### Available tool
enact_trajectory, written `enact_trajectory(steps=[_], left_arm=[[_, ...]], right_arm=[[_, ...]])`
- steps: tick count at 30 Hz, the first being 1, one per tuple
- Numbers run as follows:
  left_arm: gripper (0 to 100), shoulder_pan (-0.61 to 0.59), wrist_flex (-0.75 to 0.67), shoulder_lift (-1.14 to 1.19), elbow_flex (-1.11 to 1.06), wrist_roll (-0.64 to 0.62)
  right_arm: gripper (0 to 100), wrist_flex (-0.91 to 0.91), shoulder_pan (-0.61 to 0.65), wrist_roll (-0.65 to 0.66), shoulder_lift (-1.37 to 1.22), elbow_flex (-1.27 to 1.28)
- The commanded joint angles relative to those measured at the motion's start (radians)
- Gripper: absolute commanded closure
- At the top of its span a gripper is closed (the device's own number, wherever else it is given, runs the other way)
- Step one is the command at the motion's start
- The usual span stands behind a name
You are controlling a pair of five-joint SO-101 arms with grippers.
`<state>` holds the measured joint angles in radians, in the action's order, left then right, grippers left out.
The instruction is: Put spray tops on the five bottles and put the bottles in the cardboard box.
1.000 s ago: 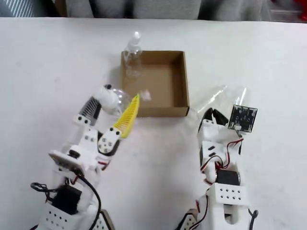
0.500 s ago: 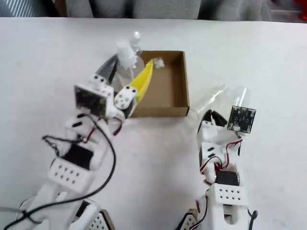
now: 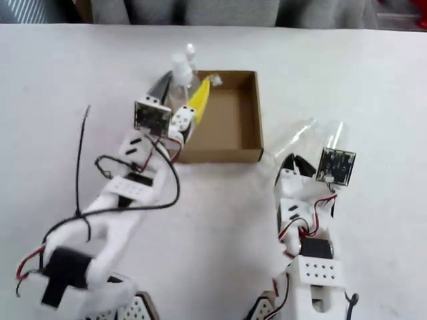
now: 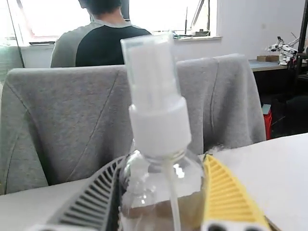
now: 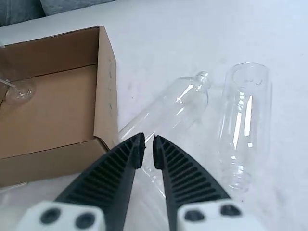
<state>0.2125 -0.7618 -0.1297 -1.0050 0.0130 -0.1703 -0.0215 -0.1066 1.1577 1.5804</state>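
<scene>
Capped bottle reaches the box's far-left corner, L claw clamped on it.

The spray bottle (image 3: 179, 72), spray top (image 4: 156, 106) already on, is upright at the far-left corner of the cardboard box (image 3: 257, 113), pinched at the shoulder by the left gripper (image 3: 179, 92), black and yellow fingers on opp. sides. A sec ago it was off the box's near-left corner, so the L arm has swung it along the left wall. Prob. next is lower and let go. A second capped bottle (image 3: 190, 50) stands at that same corner, v. close, so a knock is a risk. Right of the box lie a topless bottle (image 5: 178, 103) and another topless bottle (image 5: 243, 130). The right gripper (image 5: 148, 144) hasn't moved: near them, tips almost together, holding nothing. Capping work remains.
</scene>
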Motion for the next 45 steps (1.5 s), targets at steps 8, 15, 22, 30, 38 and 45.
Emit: enact_trajectory(steps=[8,15,22,30,38,45], left_arm=[[98,-0.013,-0.362,0.453,0.199,-0.005],[98,-0.025,-0.390,0.524,0.247,-0.005],[98,-0.051,-0.388,0.529,0.258,-0.005],[98,-0.053,-0.316,0.529,0.259,0.003],[98,-0.064,-0.311,0.627,0.351,0.003],[98,-0.064,-0.311,0.691,0.410,0.003]], right_arm=[[97.8,0.022,-0.002,0.005,0.018,-0.008],[97.8,0.022,-0.002,0.005,0.018,-0.008],[97.8,0.022,-0.002,0.006,0.018,-0.006],[97.8,0.022,-0.002,0.006,0.018,-0.005],[97.8,0.021,-0.002,0.006,0.018,-0.005],[97.8,0.018,-0.002,0.006,0.018,-0.005]])
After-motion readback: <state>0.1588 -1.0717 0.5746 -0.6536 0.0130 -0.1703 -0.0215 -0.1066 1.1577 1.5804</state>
